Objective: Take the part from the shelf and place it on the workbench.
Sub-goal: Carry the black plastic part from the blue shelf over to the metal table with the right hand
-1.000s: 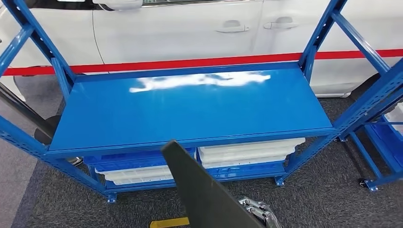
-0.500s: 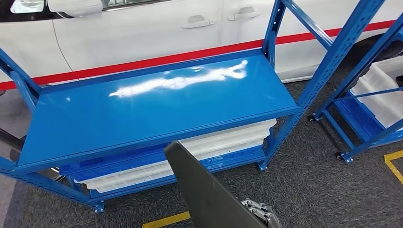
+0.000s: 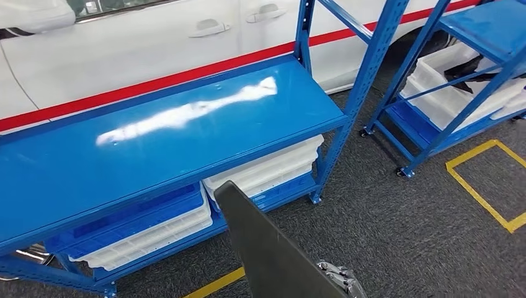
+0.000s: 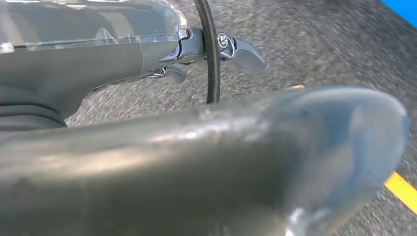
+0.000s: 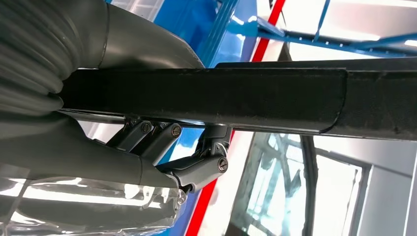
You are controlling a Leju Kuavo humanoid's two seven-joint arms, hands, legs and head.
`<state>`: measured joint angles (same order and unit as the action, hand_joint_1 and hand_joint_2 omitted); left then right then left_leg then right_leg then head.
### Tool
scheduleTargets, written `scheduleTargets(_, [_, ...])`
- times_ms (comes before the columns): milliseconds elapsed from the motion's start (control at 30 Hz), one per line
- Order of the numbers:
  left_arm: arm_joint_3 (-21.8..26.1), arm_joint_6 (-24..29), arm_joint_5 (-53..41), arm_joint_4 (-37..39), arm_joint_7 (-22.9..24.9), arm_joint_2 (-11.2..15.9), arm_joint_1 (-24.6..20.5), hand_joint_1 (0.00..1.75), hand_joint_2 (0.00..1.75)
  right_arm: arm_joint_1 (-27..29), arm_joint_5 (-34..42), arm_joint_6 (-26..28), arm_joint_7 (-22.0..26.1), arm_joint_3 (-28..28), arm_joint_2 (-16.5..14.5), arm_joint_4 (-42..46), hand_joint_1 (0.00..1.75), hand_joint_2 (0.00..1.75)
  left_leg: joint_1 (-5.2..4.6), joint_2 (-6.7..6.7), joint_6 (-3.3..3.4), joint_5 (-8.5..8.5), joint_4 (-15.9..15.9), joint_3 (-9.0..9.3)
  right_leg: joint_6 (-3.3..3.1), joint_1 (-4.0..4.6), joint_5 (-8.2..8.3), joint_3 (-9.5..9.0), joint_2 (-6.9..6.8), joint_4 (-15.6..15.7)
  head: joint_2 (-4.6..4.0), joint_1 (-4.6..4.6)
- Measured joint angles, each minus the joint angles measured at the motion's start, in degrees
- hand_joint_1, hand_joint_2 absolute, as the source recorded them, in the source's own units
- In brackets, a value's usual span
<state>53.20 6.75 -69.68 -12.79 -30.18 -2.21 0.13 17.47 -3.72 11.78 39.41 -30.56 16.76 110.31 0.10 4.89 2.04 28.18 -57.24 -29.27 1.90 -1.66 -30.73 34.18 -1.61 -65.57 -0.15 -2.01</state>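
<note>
Head view gives you a white car [image 3: 142,49] across the back with a red stripe [image 3: 155,81] along its side; you can read no badge, label or lettering anywhere on it. In front of it stands a blue shelf rack [image 3: 155,143] whose glossy upper board carries a bright glare, and beneath that board you see white trays [image 3: 267,171] stacked on the lower level. A second blue rack [image 3: 459,93] stands off to the right with more white bins [image 3: 446,87] in it, and yellow floor tape [image 3: 490,180] marks a box on the dark grey carpet [image 3: 384,223] near it. Closest to you is the part [image 3: 267,254], a flat dark grey panel: its long axis runs from the bottom edge of the picture up and to the left, its rounded upper corner pointing toward the first rack's lower shelf, well clear of both racks. You can see the right hand [image 3: 338,278] at the panel's lower right edge, metal fingers against it. Right wrist view shows you that hand [image 5: 162,147] clamped on the part [image 5: 206,98], thumb on one face and fingers hooked against the other. Left wrist view shows the left hand [image 4: 196,54] over carpet, with a blurred grey surface filling the foreground; you cannot tell whether it grips anything.
</note>
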Motion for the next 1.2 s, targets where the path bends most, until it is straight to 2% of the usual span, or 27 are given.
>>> scheduleTargets(67, [0.0, -0.1, -0.1, 0.0, 0.0, 0.0, -0.1, 0.0, 0.0, -0.1, 0.0, -0.1, -0.1, 0.0, 0.0, 0.0, 1.75, 1.75, -0.22, 1.05, -0.6, 0.12, -0.4, -0.04, -0.5, 0.35, 1.58, -3.53, -1.86, 6.1, 0.0, -0.01])
scheduleTargets(100, [0.0, -0.2, -0.2, 0.0, 0.0, 0.0, -0.2, 0.0, 0.0, -0.1, 0.0, -0.1, -0.1, 0.0, 0.0, 0.0, 1.75, 1.75, -0.33, 1.54, -0.97, 0.13, -0.5, -0.06, -0.82, 0.61, 1.7, -3.99, -2.27, 7.3, 0.0, -0.01])
scheduleTargets(167, [0.0, -0.3, -0.5, 0.0, -0.1, 0.0, -0.4, 0.0, 0.0, -0.1, 0.0, -0.2, -0.2, 0.0, 0.0, 0.0, 1.75, 1.75, -0.38, 2.38, -1.67, 0.08, -0.6, -0.09, -1.57, 0.81, 2.11, -3.56, -1.18, 7.5, 0.0, -0.01])
scheduleTargets(200, [0.0, -0.3, -0.6, 0.0, -0.2, 0.0, -0.4, 0.0, 0.0, 0.0, 0.0, -0.2, -0.2, 0.0, 0.0, 0.0, 1.75, 1.75, -0.28, 2.03, -2.04, 0.4, -0.8, -0.19, -1.97, 0.73, 2.37, -3.38, -0.68, 7.6, 0.0, -0.01])
scheduleTargets(233, [0.0, -0.4, -0.7, 0.0, -0.3, 0.0, -0.5, 0.0, 0.0, 0.0, -0.1, -0.2, -0.2, 0.0, 0.0, 0.0, 1.75, 1.75, -0.17, 0.82, -2.38, 1.32, -1.7, -0.54, -2.42, 0.6, 2.68, -3.21, -0.16, 7.8, 0.0, -0.01])
scheduleTargets(267, [0.0, -0.4, -0.7, 0.0, -0.4, 0.0, -0.4, 0.0, 0.0, -0.1, -0.1, -0.2, -0.2, 0.0, 0.1, 0.0, 1.75, 1.75, -0.04, -0.88, -2.67, 2.92, -3.7, -1.31, -2.86, 0.46, 3.0, -3.03, 0.34, 8.0, 0.0, -0.01])
scheduleTargets(333, [0.0, -0.5, -0.8, 0.0, -0.4, 0.1, -0.1, 0.0, 0.0, -0.2, -0.2, -0.2, -0.3, 0.0, 0.2, 0.0, 1.75, 1.75, 0.1, -3.86, -2.96, 7.13, -10.8, -4.0, -3.36, 0.5, 3.44, -2.5, 1.49, 8.0, 0.0, 0.0])
scheduleTargets(367, [0.0, -0.5, -0.8, 0.0, -0.4, 0.1, 0.0, 0.0, 0.0, -0.2, -0.2, -0.2, -0.3, 0.0, 0.2, 0.0, 1.75, 1.75, 0.11, -4.36, -3.02, 8.7, -14.5, -5.46, -3.44, 0.56, 3.63, -2.26, 2.21, 8.0, 0.0, -0.01])
scheduleTargets(400, [0.0, -0.5, -0.9, 0.0, -0.4, 0.1, 0.1, 0.0, 0.0, -0.2, -0.2, -0.2, -0.3, 0.0, 0.2, 0.0, 1.75, 1.75, 0.12, -4.53, -3.05, 9.3, -16.8, -6.35, -3.42, 0.6, 3.78, -2.06, 2.96, 7.9, 0.0, -0.01])
scheduleTargets(433, [0.0, -0.4, -1.2, 0.0, -0.6, 0.1, 0.2, 0.0, 0.0, -0.2, -0.2, -0.1, -0.3, 0.0, 0.2, 0.0, 1.75, 1.75, 0.13, -4.6, -3.04, 8.72, -17.2, -6.32, -3.34, 0.62, 3.9, -1.91, 3.77, 7.8, 0.0, -0.01])
scheduleTargets(467, [-0.1, -0.1, -2.0, 0.0, -0.7, 0.0, 0.2, 0.0, 0.0, -0.1, -0.4, 0.3, -0.4, 0.0, 0.2, 0.0, 1.75, 1.75, 0.17, -4.8, -2.98, 7.09, -15.1, -5.24, -3.26, 0.62, 3.97, -1.83, 4.56, 7.6, 0.0, -0.02])
scheduleTargets(500, [-0.4, 1.2, -3.4, 0.0, -0.2, -0.8, 0.2, 0.0, 0.0, -0.1, -0.8, 1.0, -0.6, 0.0, 0.2, 0.1, 1.75, 1.75, 0.25, -5.51, -2.84, 4.92, -11.6, -3.47, -3.14, 0.61, 3.99, -1.75, 5.32, 7.4, 0.0, -0.01])
scheduleTargets(533, [-0.9, 3.9, -5.2, 0.1, 1.0, -2.2, 0.1, 0.0, 0.0, 0.0, -1.4, 1.9, -1.0, 0.1, 0.2, 0.3, 1.75, 1.75, 0.3, -7.09, -2.59, 3.14, -7.7, -1.67, -2.92, 0.6, 4.0, -1.57, 6.01, 7.1, 0.0, -0.01])
scheduleTargets(567, [-1.6, 8.0, -6.7, 0.4, 3.0, -4.3, -0.2, 0.0, 0.0, 0.1, -2.0, 2.7, -1.7, 0.3, 0.2, 0.7, 1.75, 1.75, 0.33, -8.59, -2.34, 2.05, -4.5, -0.32, -2.59, 0.6, 4.03, -1.23, 6.65, 6.8, 0.0, -0.01])
scheduleTargets(633, [-3.2, 16.5, -8.2, 2.4, 7.1, -9.0, -1.6, 0.0, 0.0, 0.2, -2.8, 3.7, -3.1, 1.0, 0.2, 1.8, 1.75, 1.75, 0.15, -10.38, -1.76, 1.62, -1.7, 0.36, -1.58, 0.36, 4.39, -0.29, 7.78, 6.3, 0.0, -0.01])
scheduleTargets(700, [-4.7, 20.1, -8.4, 4.8, 8.5, -12.9, -3.0, 0.0, 0.0, 0.3, -3.1, 3.8, -3.7, 1.4, 0.1, 2.6, 1.75, 1.75, 0.15, -9.1, -1.13, 1.31, -1.4, 0.18, -0.62, 0.09, 4.92, 0.36, 8.85, 6.3, 0.0, 0.0])
scheduleTargets(733, [-5.2, 20.1, -8.4, 5.3, 8.6, -14.1, -3.3, 0.0, 0.0, 0.4, -3.1, 3.7, -3.8, 1.6, -0.1, 2.8, 1.75, 1.75, 0.28, -8.24, -0.8, 1.1, -1.3, 0.2, -0.34, 0.23, 4.7, 0.72, 8.27, 5.9, 0.0, 0.03])
scheduleTargets(767, [-5.7, 19.5, -8.4, 5.6, 8.7, -15.1, -3.4, 0.0, 0.0, 0.5, -3.2, 3.7, -3.8, 1.8, -0.3, 2.9, 1.75, 1.75, 0.43, -7.26, -0.48, 0.87, -1.1, 0.2, -0.17, 0.43, 3.81, 1.42, 6.98, 4.6, 0.0, 0.06])
scheduleTargets(833, [-6.4, 17.9, -8.1, 5.4, 8.7, -16.0, -3.1, 0.0, 0.0, 0.7, -3.2, 3.7, -3.6, 2.3, -0.6, 3.0, 1.75, 1.75, 0.35, -5.23, -0.03, 0.62, -0.9, -0.01, 0.01, 0.65, 0.25, 4.01, 3.51, -1.2, 0.0, 0.13])
scheduleTargets(900, [-6.8, 16.7, -8.0, 4.9, 8.7, -16.4, -2.9, 0.0, 0.0, 0.8, -3.0, 3.6, -3.4, 2.7, -0.6, 3.0, 1.75, 1.75, 0.02, -3.21, 0.22, 0.58, -0.9, -0.28, 0.17, 0.38, -2.75, 6.61, 2.12, -7.5, 0.0, 0.15])
scheduleTargets(933, [-7.1, 16.3, -8.1, 4.7, 8.6, -16.7, -2.9, 0.0, 0.0, 0.8, -2.8, 3.5, -3.4, 2.7, -0.6, 3.0, 1.75, 1.75, -0.08, -2.31, 0.26, 0.6, -0.9, -0.36, 0.21, 0.28, -2.89, 6.85, 1.84, -8.7, 0.0, 0.15])
scheduleTargets(967, [-7.4, 16.1, -8.2, 4.6, 8.6, -17.1, -2.9, 0.0, 0.0, 0.8, -2.6, 3.4, -3.3, 2.8, -0.6, 3.0, 1.75, 1.75, -0.11, -1.48, 0.26, 0.65, -1.0, -0.37, 0.2, 0.23, -2.02, 6.08, 1.59, -7.8, 0.0, 0.15])
scheduleTargets(1000, [-7.8, 15.9, -8.3, 4.4, 8.6, -17.4, -2.9, 0.0, 0.0, 0.9, -2.5, 3.4, -3.2, 2.8, -0.6, 3.0, 1.75, 1.75, -0.1, -0.76, 0.2, 0.72, -1.0, -0.3, 0.11, 0.24, -0.41, 4.31, 1.08, -5.1, 0.0, 0.15])
scheduleTargets(1033, [-8.1, 15.9, -8.3, 4.3, 8.6, -17.6, -2.9, 0.0, 0.0, 0.9, -2.4, 3.3, -3.1, 2.8, -0.6, 3.0, 1.75, 1.75, -0.11, -0.13, 0.09, 0.82, -1.0, -0.17, -0.09, 0.32, 1.27, 2.02, -0.17, -1.3, 0.0, 0.15])
scheduleTargets(1100, [-8.7, 16.1, -8.3, 4.1, 8.8, -17.8, -2.9, 0.0, 0.0, 0.9, -2.3, 3.2, -2.9, 2.8, -0.6, 3.0, 1.75, 1.75, -0.41, 0.96, -0.37, 1.1, -1.1, -0.04, -0.68, 0.86, 2.97, -1.37, -2.68, 4.9, 0.0, 0.14])
scheduleTargets(1133, [-9.0, 16.1, -8.3, 4.0, 8.8, -17.8, -2.9, 0.0, 0.0, 0.9, -2.3, 3.2, -2.8, 2.9, -0.6, 3.1, 1.75, 1.75, -0.58, 1.52, -0.62, 1.2, -1.1, 0.01, -0.98, 1.14, 3.01, -1.93, -3.34, 6.3, 0.0, 0.14])
scheduleTargets(1200, [-9.4, 16.1, -8.3, 4.0, 8.9, -17.9, -2.9, 0.0, 0.0, 1.0, -2.3, 3.2, -2.7, 2.9, -0.6, 3.2, 1.75, 1.75, -0.7, 2.82, -1.16, 1.4, -1.1, 0.13, -1.64, 1.29, 3.01, -1.77, -2.32, 6.9, 0.0, 0.12])
